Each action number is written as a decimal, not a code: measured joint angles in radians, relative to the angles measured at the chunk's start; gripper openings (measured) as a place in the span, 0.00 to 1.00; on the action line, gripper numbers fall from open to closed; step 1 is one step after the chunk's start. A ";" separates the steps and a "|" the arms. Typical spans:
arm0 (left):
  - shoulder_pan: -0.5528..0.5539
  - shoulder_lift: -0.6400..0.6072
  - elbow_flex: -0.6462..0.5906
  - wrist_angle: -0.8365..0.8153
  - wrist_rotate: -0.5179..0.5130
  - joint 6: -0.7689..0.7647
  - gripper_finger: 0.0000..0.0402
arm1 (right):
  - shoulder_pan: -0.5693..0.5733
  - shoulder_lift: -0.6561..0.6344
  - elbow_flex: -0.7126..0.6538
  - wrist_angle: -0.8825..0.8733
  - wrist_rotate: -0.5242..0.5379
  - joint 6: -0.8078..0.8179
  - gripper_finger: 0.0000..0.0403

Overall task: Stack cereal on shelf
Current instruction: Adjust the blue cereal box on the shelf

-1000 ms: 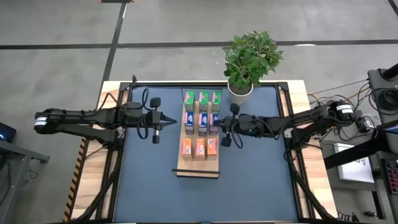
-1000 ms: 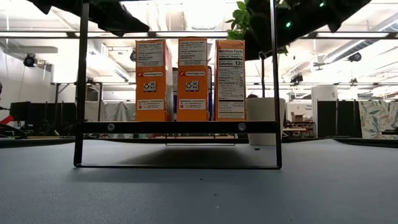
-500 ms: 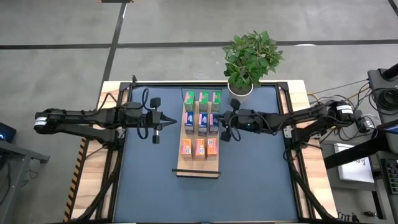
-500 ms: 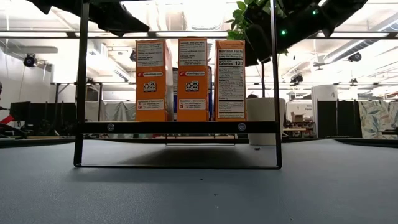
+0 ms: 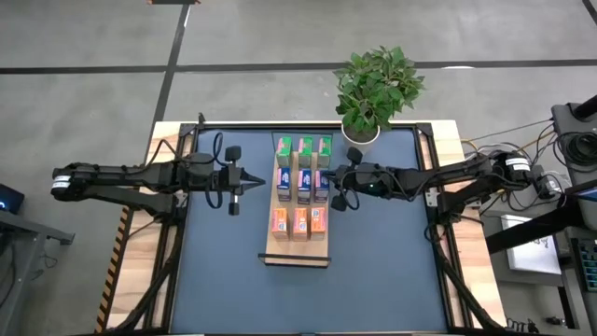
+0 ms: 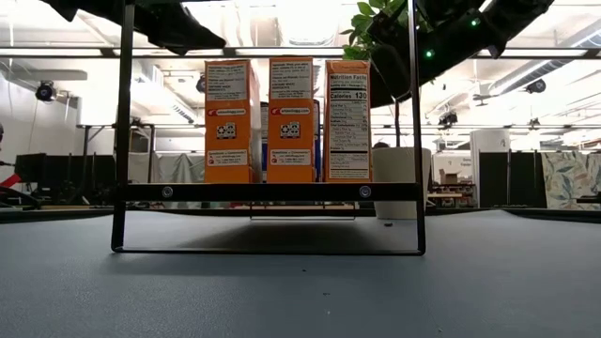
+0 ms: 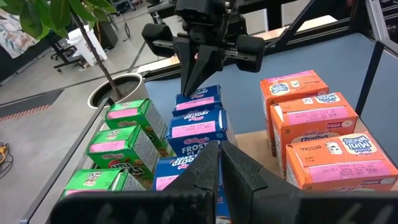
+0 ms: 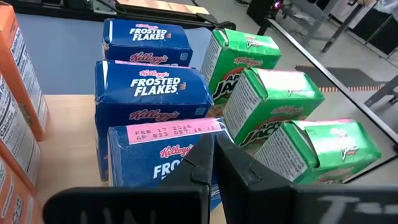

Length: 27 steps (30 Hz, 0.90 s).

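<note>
The shelf, a long light-wood board with a dark strip at its near short end, stands raised on a black metal frame above the dark blue table near the middle, its long axis running near to far. Nine cereal boxes stand upright on it in three rows of three: the green boxes in the far row, the blue boxes in the middle row, and the orange boxes in the near row. The near part of the board beyond the orange row is bare. From the right wrist view the blue boxes read "Frosted Flakes" with pink date labels on their tops, and the green boxes carry similar pink tops. In the low view the orange boxes show side by side, one turned to display a nutrition panel. The left gripper hovers left of the shelf, level with the blue row and apart from it, fingers clenched together and grasping nothing. The right gripper sits just beside the right end of the blue row, fingers likewise pressed together and empty; contact with the box cannot be determined. A potted plant stands at the far edge of the table, right of the shelf.
</note>
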 joint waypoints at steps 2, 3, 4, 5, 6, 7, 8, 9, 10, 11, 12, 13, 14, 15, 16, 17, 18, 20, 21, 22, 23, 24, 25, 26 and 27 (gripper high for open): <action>0.000 0.000 0.000 0.000 0.000 0.000 0.00 | 0.000 0.000 0.000 -0.004 0.001 0.014 0.02; 0.000 0.000 0.000 0.000 0.000 0.000 0.00 | 0.000 0.000 0.000 -0.003 0.000 0.022 0.02; 0.000 0.000 0.000 0.000 0.000 0.000 0.00 | 0.000 -0.001 0.000 -0.004 0.000 0.024 0.02; 0.000 0.000 0.000 0.000 0.000 0.000 0.00 | 0.000 -0.001 0.000 -0.003 0.000 0.024 0.02; 0.000 0.000 0.000 0.000 0.000 -0.001 0.00 | 0.000 -0.001 0.000 -0.003 0.000 0.025 0.02; 0.000 0.000 0.000 0.000 0.000 -0.002 0.00 | 0.000 -0.001 0.000 -0.004 0.000 0.029 0.02; 0.000 0.000 0.000 0.000 0.000 -0.005 0.00 | 0.000 -0.001 0.000 -0.004 0.001 0.033 0.02; 0.000 0.000 0.000 0.000 0.000 -0.006 0.00 | 0.000 -0.001 0.000 -0.007 0.001 0.037 0.02; 0.000 0.000 0.000 0.000 0.000 -0.008 0.00 | 0.000 -0.001 0.000 -0.008 0.001 0.041 0.02; 0.000 0.000 0.000 0.000 0.000 -0.008 0.00 | 0.002 -0.001 0.000 -0.008 0.001 0.044 0.02; 0.000 0.000 0.000 0.000 0.000 -0.008 0.00 | 0.005 -0.001 0.000 -0.009 0.006 0.048 0.02; 0.000 0.000 0.000 0.000 0.000 -0.008 0.00 | 0.010 -0.001 0.000 -0.010 0.016 0.049 0.02; 0.000 0.000 0.000 0.000 0.000 -0.008 0.00 | 0.018 -0.001 0.000 -0.010 0.033 0.049 0.02; 0.000 0.000 0.001 0.000 0.000 -0.008 0.00 | 0.027 -0.001 0.000 -0.010 0.053 0.047 0.02; 0.000 0.000 0.001 0.000 0.000 -0.008 0.00 | 0.035 -0.001 0.000 -0.009 0.074 0.040 0.02; 0.000 0.000 0.001 0.000 0.000 -0.008 0.00 | 0.042 -0.001 -0.001 -0.005 0.091 0.033 0.02; 0.000 0.000 0.001 0.000 0.000 -0.009 0.00 | 0.047 -0.003 -0.001 -0.003 0.101 0.027 0.02; 0.000 0.000 0.001 0.000 0.000 -0.009 0.00 | 0.048 -0.006 0.002 -0.008 0.102 0.020 0.02; 0.000 0.000 0.001 0.000 0.000 -0.009 0.00 | 0.047 -0.006 0.008 -0.010 0.102 0.021 0.02; 0.000 0.000 0.001 0.000 0.000 -0.009 0.00 | 0.047 -0.006 0.011 -0.008 0.102 0.020 0.02; 0.000 0.000 0.001 0.000 0.000 -0.009 0.00 | 0.047 -0.007 0.014 -0.007 0.103 0.013 0.02; 0.000 0.000 0.001 0.000 0.000 -0.009 0.00 | 0.047 -0.007 0.016 -0.007 0.104 0.005 0.02; 0.000 0.000 0.001 0.000 0.000 -0.009 0.00 | 0.047 -0.007 0.019 -0.007 0.104 -0.002 0.02; 0.000 0.000 0.001 0.000 0.000 -0.009 0.00 | 0.047 -0.007 0.021 -0.007 0.104 -0.012 0.02; 0.000 0.000 0.001 0.002 0.000 -0.009 0.00 | 0.045 -0.008 0.024 -0.008 0.104 -0.022 0.02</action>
